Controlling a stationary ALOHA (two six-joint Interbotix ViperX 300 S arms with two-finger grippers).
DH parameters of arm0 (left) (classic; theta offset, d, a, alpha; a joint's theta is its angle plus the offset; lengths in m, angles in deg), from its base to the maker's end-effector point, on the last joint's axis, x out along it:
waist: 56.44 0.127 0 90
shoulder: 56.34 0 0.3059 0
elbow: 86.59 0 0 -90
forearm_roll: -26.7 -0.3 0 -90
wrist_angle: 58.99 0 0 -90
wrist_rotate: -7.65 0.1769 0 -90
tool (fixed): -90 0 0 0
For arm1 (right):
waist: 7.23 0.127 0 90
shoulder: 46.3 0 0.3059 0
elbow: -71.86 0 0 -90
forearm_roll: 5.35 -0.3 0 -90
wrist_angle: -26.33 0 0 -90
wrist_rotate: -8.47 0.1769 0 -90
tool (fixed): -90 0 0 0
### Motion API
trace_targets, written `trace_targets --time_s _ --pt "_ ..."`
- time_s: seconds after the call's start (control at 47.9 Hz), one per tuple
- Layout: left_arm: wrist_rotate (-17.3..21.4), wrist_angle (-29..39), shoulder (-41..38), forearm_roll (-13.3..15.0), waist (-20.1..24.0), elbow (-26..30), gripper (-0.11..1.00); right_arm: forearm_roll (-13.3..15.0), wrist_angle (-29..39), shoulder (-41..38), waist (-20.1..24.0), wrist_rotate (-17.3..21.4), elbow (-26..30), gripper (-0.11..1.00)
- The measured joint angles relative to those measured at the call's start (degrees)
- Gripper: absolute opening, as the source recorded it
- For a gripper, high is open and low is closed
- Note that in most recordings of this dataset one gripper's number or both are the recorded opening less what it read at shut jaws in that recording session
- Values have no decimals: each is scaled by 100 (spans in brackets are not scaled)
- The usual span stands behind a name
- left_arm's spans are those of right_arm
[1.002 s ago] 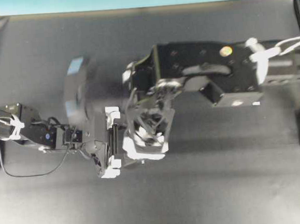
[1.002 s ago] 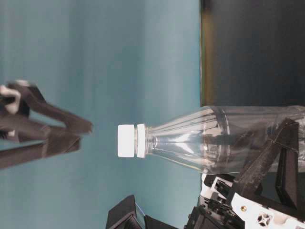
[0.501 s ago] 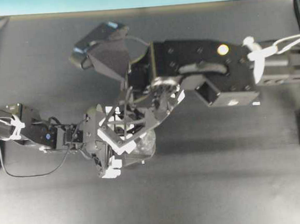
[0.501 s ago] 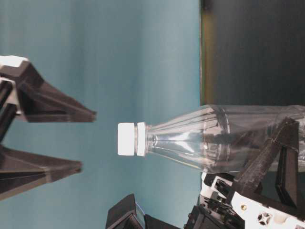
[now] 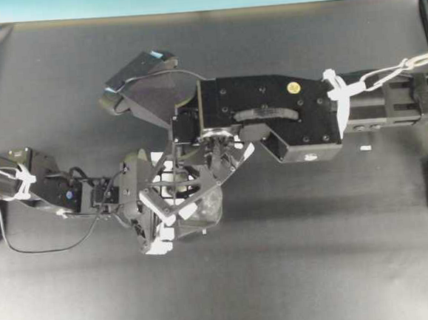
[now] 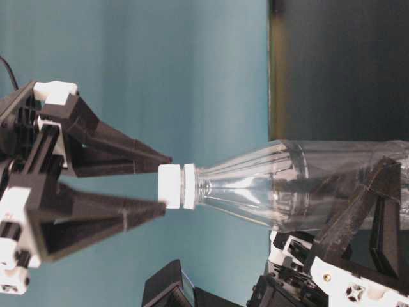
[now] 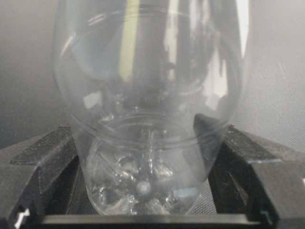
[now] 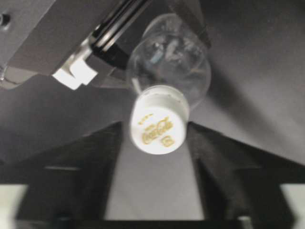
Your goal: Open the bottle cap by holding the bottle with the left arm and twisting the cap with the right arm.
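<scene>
Still capped, empty bottle [image 6: 287, 188]

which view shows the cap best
The right wrist view: the cap faces the camera, gold print readable, between the right gripper's fingers. The table-level view shows its side profile. Overhead, the gripper hides it. The left wrist view shows only the bottle body.

We are seeing the right arm [image 5: 270, 115], black and boxy with screw holes, a brass dot and white cable tie; the left arm [image 5: 46, 189], slimmer, is trailing a thin black cable.
</scene>
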Motion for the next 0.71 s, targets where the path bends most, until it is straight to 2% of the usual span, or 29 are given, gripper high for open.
trace_targets --time_s 0.167,0.313,0.417,0.522,0.71 --pt "0 9 0 0 0 0 81 0 -62 53 0 -290 -70 36" --pt "0 18 0 0 0 0 81 0 -88 53 -9 -1002 -79 36" --pt "0 18 0 0 0 0 81 0 -97 53 -18 -1854 -79 36" --pt "0 18 0 0 0 0 81 0 -97 53 -26 -2997 -79 36" --pt "9 18 0 0 0 0 81 0 -105 62 -9 -4808 -79 36"
